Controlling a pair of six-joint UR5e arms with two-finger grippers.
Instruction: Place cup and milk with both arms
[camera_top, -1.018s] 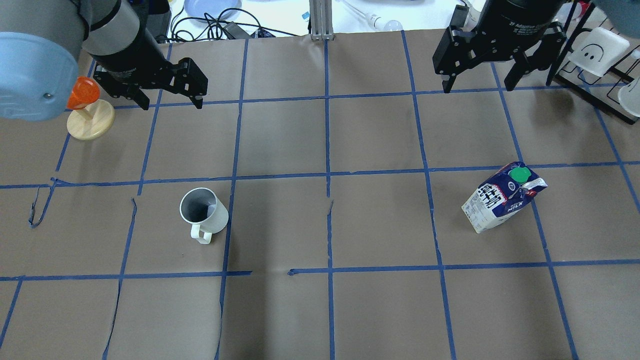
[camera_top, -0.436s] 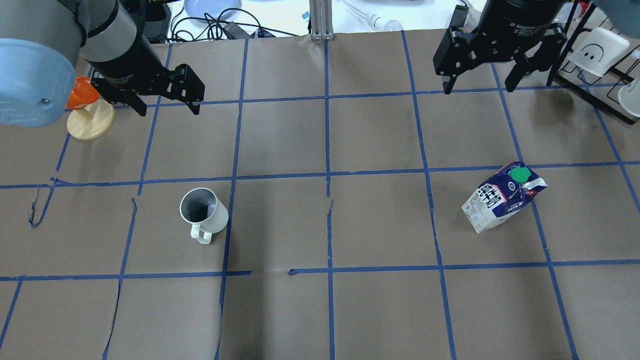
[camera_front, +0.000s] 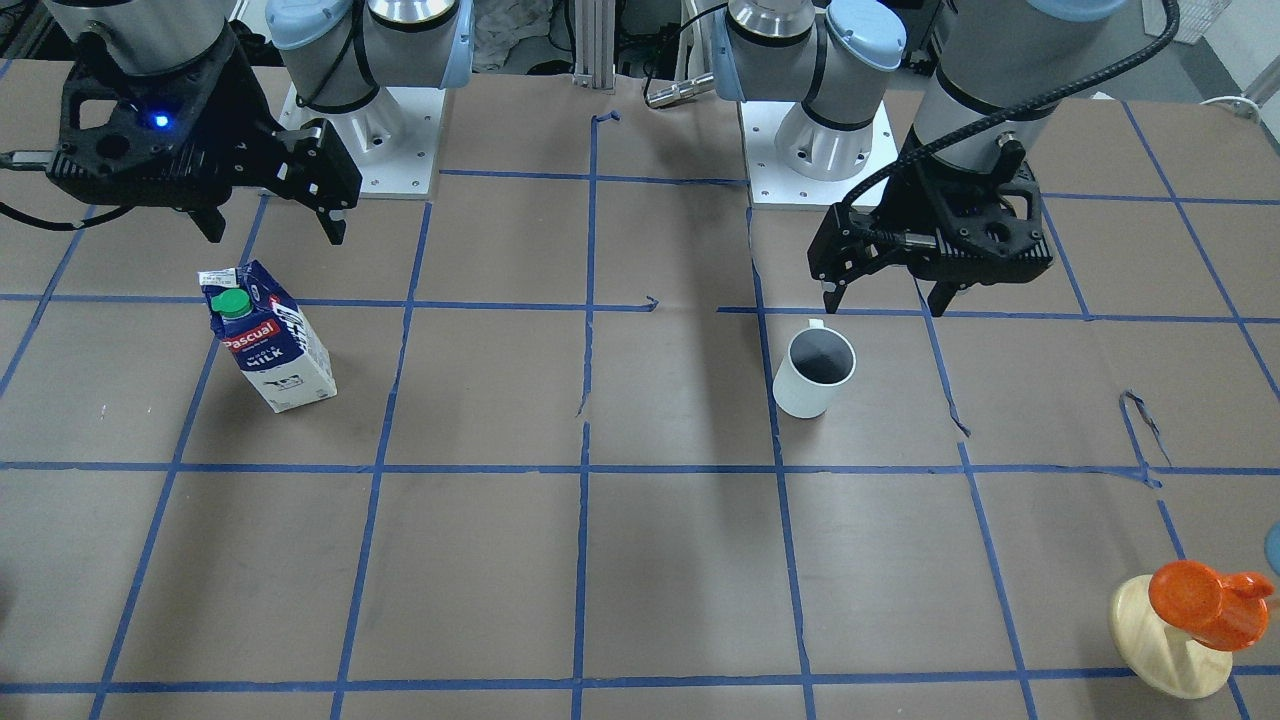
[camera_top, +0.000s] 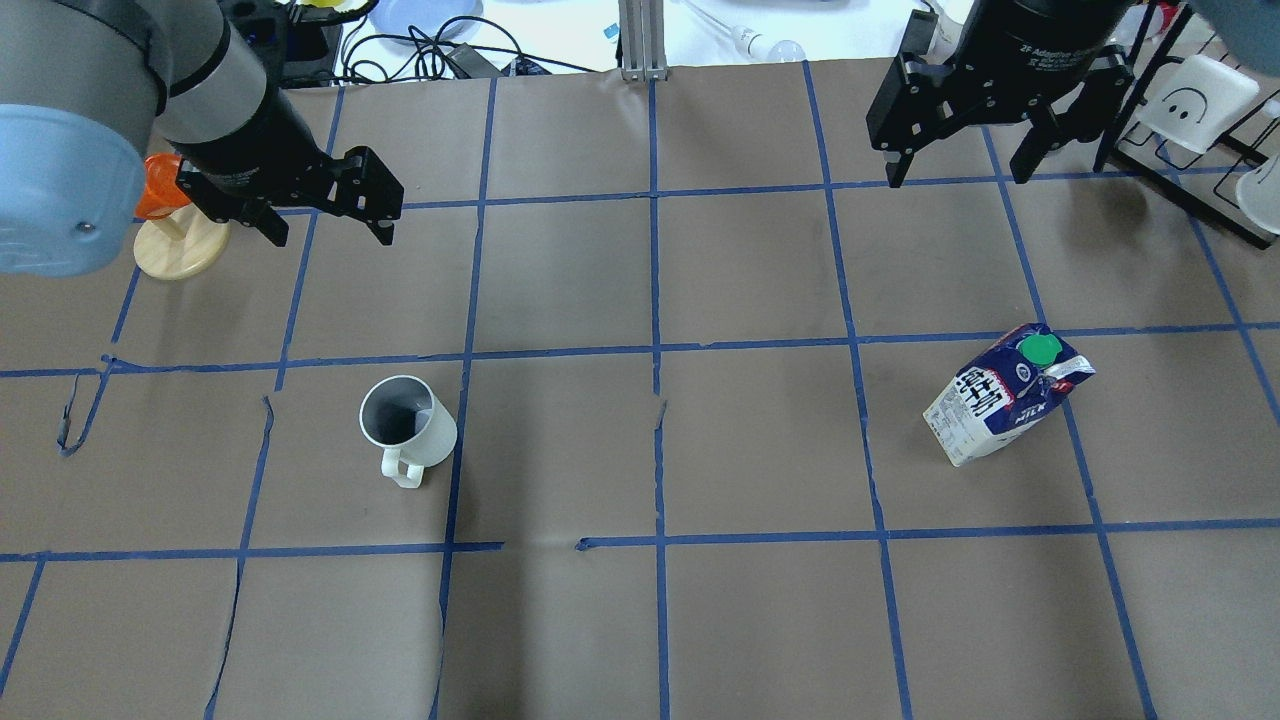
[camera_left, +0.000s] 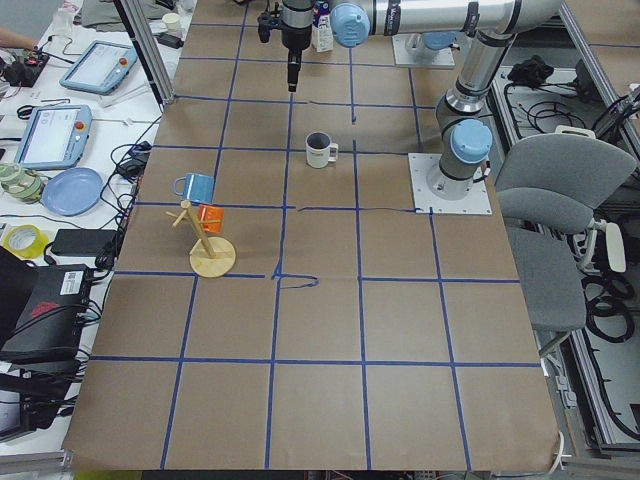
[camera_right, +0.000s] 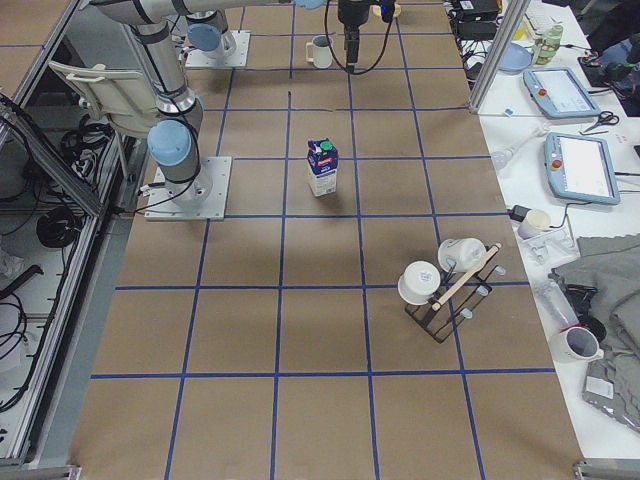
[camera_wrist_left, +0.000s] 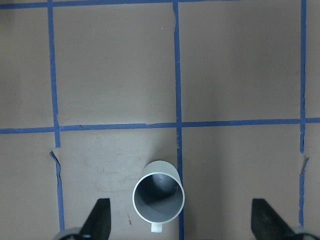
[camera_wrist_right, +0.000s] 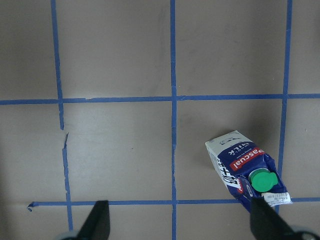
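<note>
The left end effector (camera_top: 330, 237) hangs high above the desk (camera_top: 640, 620), its fingers spread wide and holding nothing. The cup (camera_top: 408, 428) stands upright below it, handle toward the robot. The right end effector (camera_top: 956, 178) is also wide open and empty, high over the milk (camera_top: 1005, 395), which stands upright on the desk's right half. In the overhead view the left arm partly hides the wooden stand (camera_top: 185, 248) with its orange mug (camera_front: 1195, 603), which the front-facing view shows whole. Only the exterior left view shows the whole of a blue mug (camera_left: 195, 186) there. A black mug rack (camera_right: 450, 285) stands right of the milk.
</note>
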